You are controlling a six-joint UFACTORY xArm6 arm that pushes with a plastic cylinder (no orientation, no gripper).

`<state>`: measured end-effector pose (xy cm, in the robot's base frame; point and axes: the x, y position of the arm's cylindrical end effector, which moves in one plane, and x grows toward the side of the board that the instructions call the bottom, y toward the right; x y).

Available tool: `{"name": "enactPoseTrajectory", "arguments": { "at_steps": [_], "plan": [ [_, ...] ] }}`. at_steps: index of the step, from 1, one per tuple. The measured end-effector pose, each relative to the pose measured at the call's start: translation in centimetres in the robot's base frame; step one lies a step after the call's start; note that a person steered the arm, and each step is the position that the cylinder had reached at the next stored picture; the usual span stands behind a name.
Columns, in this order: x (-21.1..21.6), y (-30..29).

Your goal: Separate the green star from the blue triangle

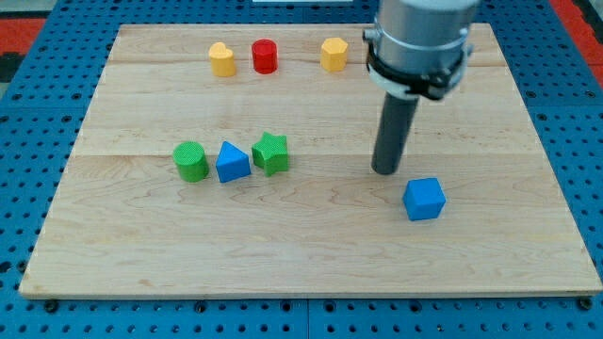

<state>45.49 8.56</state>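
The green star (271,153) sits left of the board's middle. The blue triangle (232,162) is right beside it on its left, touching or nearly touching. A green cylinder (191,161) stands just left of the triangle, so the three form a row. My tip (385,170) rests on the board well to the right of the star, with a wide gap between them. It stands just up and left of a blue cube (424,199).
Near the view's top edge stand a yellow heart-shaped block (221,59), a red cylinder (265,56) and a yellow hexagonal block (334,54). The wooden board (311,264) lies on a blue perforated table. The arm's grey body hangs over the top right.
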Motion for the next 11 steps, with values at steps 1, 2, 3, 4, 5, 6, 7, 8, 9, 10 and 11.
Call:
{"name": "enactPoseTrajectory", "arguments": {
  "at_steps": [1,2,3,4,5,6,7,8,9,10,11],
  "plan": [
    [2.2,-8.1],
    [1.5,-14.9],
    [0.5,-13.7],
    [0.0,-12.9],
    [1.0,-16.4],
    [1.0,-19.7],
    [-2.0,-21.1],
    [-3.2,-16.5],
    [-3.0,-13.4],
    [-3.4,-12.3],
    [-3.6,-6.0]
  ]
}}
